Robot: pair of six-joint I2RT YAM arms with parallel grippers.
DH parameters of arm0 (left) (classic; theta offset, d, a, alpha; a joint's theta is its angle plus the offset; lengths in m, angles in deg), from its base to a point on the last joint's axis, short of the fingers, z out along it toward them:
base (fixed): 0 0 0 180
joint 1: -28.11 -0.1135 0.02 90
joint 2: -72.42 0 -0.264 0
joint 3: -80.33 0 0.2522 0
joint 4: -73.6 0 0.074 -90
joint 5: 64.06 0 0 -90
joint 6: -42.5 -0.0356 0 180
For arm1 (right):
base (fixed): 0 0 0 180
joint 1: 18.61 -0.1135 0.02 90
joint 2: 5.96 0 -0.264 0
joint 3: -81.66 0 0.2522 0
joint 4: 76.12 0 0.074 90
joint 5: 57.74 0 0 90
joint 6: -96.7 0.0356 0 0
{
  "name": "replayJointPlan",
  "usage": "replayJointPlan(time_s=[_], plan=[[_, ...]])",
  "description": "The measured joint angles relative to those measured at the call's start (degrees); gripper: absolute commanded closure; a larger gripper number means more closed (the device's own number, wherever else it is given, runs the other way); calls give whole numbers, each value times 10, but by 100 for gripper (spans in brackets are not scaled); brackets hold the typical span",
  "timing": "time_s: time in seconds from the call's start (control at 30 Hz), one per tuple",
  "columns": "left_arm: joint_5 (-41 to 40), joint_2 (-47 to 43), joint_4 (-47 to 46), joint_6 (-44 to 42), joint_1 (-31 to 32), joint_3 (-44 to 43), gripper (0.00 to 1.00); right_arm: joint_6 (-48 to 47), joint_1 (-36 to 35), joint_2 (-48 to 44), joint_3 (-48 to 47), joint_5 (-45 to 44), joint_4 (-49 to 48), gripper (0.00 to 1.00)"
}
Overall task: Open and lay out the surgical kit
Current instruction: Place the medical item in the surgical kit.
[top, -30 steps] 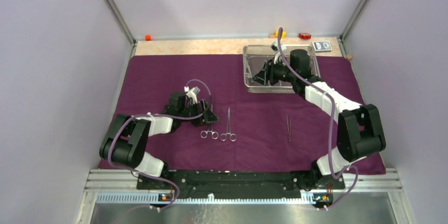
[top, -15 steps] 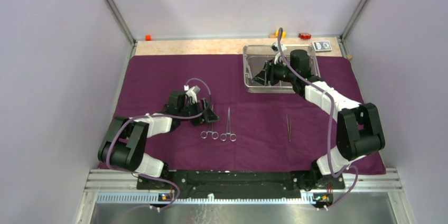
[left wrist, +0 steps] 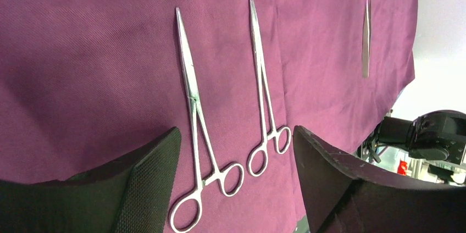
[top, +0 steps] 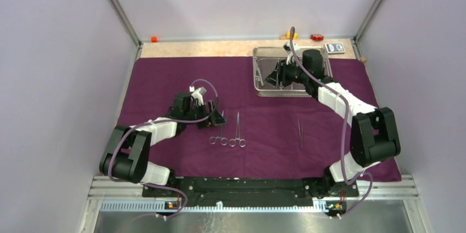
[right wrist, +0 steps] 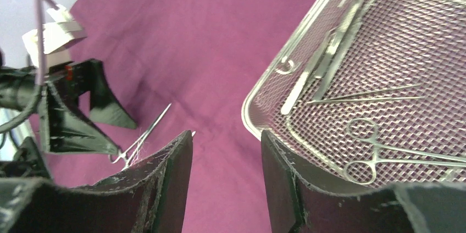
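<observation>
Top external view: clock directions are read over the cloth [top: 165, 79], with 12 o'clock at the far wall.
Cloth: dark purple and spread flat over most of the table [top: 192, 49]; a bare wooden strip shows at 12 o'clock.
Tray: the wire-mesh tray [top: 256, 73] rests on the cloth at 1 o'clock, its far edge by the bare strip.
Laid-out tools: the left clamp [top: 218, 132] and right clamp [top: 238, 130] lie side by side near the centre toward 8 o'clock, rings toward 6 o'clock. The tweezers [top: 300, 132] lie well apart from them at 4 o'clock.
Left gripper: the left gripper [top: 215, 118] sits just beside the left clamp on its 10 o'clock side. Its jaws are wide and hold nothing. The left wrist view shows both clamps on the cloth through the gap.
Right gripper: the right gripper [top: 272, 79] is over the tray's 9 o'clock end. Its jaws are partly apart with nothing between them.
In the tray: the right wrist view shows a ringed clamp [right wrist: 384, 153], thin tweezers [right wrist: 362, 96] and more steel pieces [right wrist: 324, 62] along the wall.
In the way: the right arm and its cable cover the tray's 3 o'clock half from above.
Around: a card packet [top: 335, 48], red block [top: 317, 37] and yellow block [top: 292, 35] sit at the far edge toward 1 o'clock. An orange block [top: 154, 39] sits at 11 o'clock.
</observation>
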State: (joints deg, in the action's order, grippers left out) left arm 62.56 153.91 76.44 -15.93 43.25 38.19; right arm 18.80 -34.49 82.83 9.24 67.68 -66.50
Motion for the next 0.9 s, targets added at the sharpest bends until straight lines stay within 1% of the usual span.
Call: replayJointPlan(time_s=[0.07, 0.17, 0.27, 0.37, 0.47, 0.57, 0.7, 0.9], plan=[[-4, -8, 12, -8, -6, -7, 13, -9, 0, 0, -16, -26, 18, 52], [-10, -26, 34, -28, -18, -28, 1, -25, 3, 2, -45, -75, 50, 50], [-21, -38, 63, -56, -26, -64, 1, -48, 8, 25, -101, -128, 90, 49], [-40, -45, 98, -100, -30, -115, 1, -77, 19, 76, -177, -173, 131, 49], [-67, -54, 124, -141, -31, -161, 1, -113, 36, 132, -236, -202, 163, 49], [-85, -62, 144, -178, -31, -189, 1, -159, 54, 187, -273, -223, 195, 49], [-88, -63, 171, -233, -31, -221, 1, -218, 67, 230, -294, -222, 242, 48], [-58, -63, 200, -322, -31, -253, 1, -314, 59, 266, -348, -174, 317, 43]])
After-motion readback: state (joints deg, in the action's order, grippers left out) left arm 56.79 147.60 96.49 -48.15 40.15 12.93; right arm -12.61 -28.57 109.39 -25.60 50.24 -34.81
